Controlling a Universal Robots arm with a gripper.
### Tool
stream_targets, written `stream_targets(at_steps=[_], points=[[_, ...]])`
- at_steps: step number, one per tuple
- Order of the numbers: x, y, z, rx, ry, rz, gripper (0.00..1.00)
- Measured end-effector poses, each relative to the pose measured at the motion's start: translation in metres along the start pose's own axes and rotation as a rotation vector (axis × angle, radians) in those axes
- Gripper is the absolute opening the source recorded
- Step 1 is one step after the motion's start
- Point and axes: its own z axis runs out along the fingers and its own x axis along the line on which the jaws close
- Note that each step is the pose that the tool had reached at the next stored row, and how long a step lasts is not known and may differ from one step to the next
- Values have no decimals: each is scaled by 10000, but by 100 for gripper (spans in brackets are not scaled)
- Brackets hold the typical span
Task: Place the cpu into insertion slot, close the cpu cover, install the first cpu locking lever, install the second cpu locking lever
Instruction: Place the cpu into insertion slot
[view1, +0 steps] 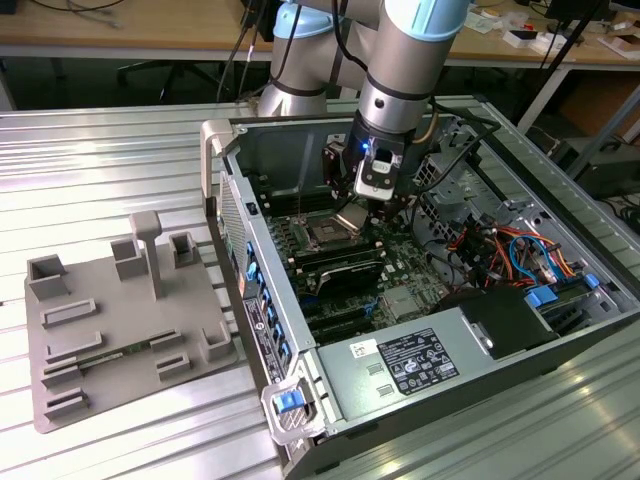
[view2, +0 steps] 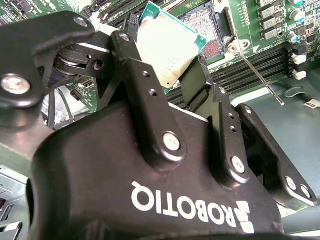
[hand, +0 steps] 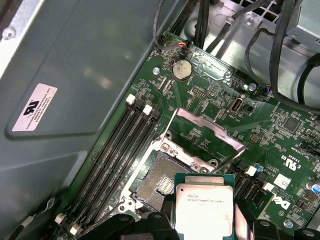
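Wrist (view1: 396, 105) downward, jaws clamped.

An open computer case (view1: 290, 160) lies on its side on the ribbed metal bench (view1: 100, 170). Inside it, a green motherboard (view1: 405, 265) carries long black memory slots (hand: 120, 145) and a round coin battery (hand: 182, 69). A grey metal box (view1: 345, 395) with a white label (view1: 417, 362) fills the case's near end. Orange and blue cables (view1: 515, 250) bunch toward the exterior view's right. Just beside the case, on the exterior view's left, sits a grey fixture plate (view1: 110, 330) with an upright post (view1: 150, 255). Wooden desks (view1: 130, 25) stand behind.
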Motion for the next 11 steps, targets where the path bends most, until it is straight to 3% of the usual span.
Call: stream_targets(at_steps=[11], points=[[0,0,7,2,0,73,55]])
